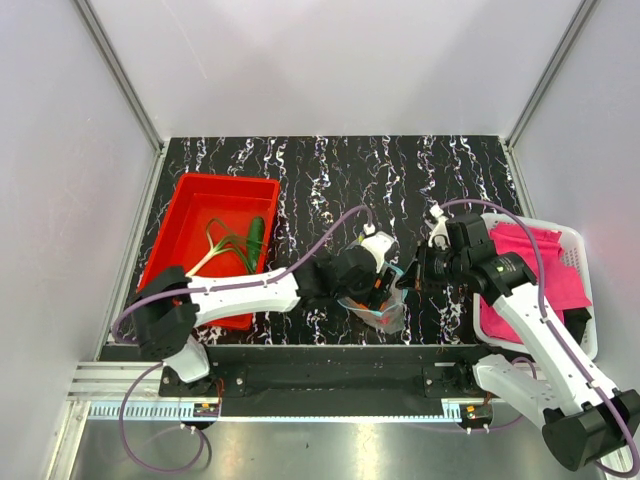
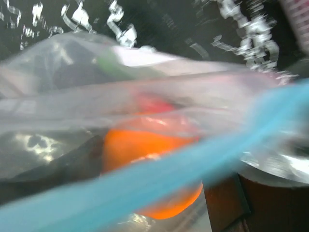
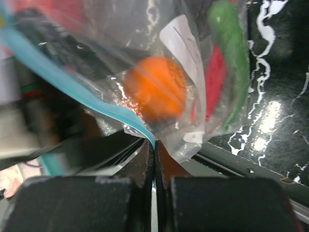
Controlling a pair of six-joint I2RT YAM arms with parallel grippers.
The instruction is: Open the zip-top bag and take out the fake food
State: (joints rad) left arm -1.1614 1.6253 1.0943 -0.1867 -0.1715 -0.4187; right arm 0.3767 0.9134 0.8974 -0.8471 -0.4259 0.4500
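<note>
Nearest, at 6 o'clock on the black marbled surface (image 1: 330,170), close to its near edge: the zip-top bag (image 1: 386,312), set between the two claws.

Right claw (image 3: 154,149), at 3 o'clock of the bag: clenched. Fingers (image 3: 136,166) pressed flat together on the bag's edge, at the exact spot where the blue zip strip (image 3: 72,79) runs down to the tips.

Left claw (image 1: 383,290), at 10 o'clock of the bag: right against the plastic. Released or grasping: cannot tell, no finger distinguishable in the blurred left wrist view. Fills that view with clear crinkled film, the zip strip crossing it from 8 o'clock to 2 o'clock.

Fake food (image 3: 155,94), part one, inside the bag:
- orange fruit (image 2: 140,150), behind the film, just beyond the zip strip;
- red chili (image 3: 215,82), at 3 o'clock of the fruit in the right wrist view;
- green curved piece (image 3: 231,53), touching the chili on its outer side;
- white label (image 3: 181,43), on the film between fruit and chili.

Farther, at 4 o'clock on the surface: white basket (image 1: 574,240) with pink cloth (image 1: 530,255) inside, crossed by the right arm.

Farther again, at 9 o'clock: red tray (image 1: 225,181). Fake food, part two, lying in it, outside the bag: dark green cucumber (image 1: 256,233) and green onion (image 1: 222,243), side by side, the onion at 8 o'clock of the cucumber.
</note>
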